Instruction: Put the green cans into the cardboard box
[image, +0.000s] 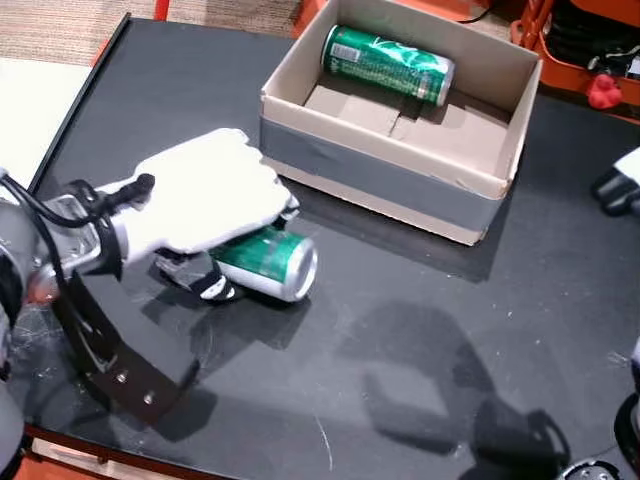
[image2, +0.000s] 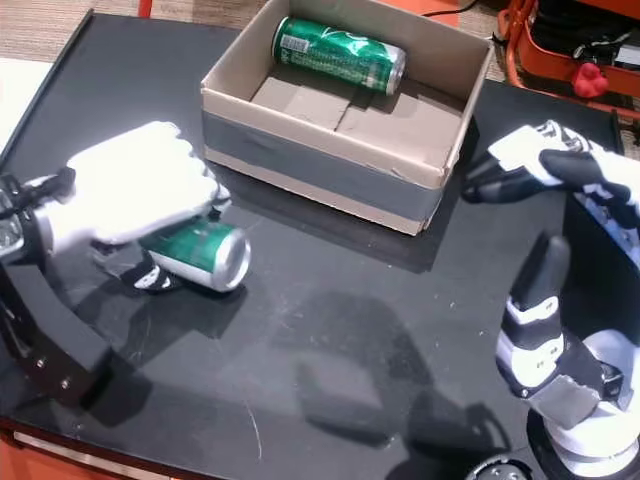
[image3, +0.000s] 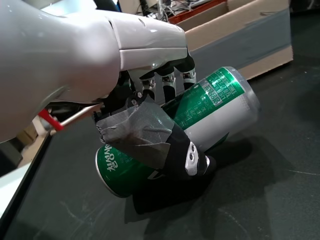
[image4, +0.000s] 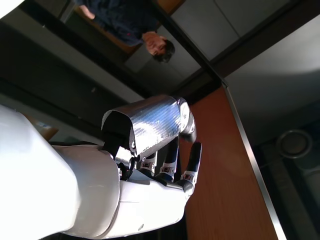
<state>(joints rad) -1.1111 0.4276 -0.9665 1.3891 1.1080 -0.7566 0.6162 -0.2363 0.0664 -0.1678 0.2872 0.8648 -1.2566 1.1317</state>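
A green can lies on its side on the black table, left of centre. My left hand is shut on it from above. In the left wrist view the fingers curl over the can and the taped thumb wraps its near side. I cannot tell whether the can is off the table. Another green can lies in the cardboard box at the back. My right hand hovers open to the right of the box, holding nothing.
A red object and orange framing sit beyond the table's far right corner. A black bracket hangs from my left forearm near the front edge. A person shows in the right wrist view.
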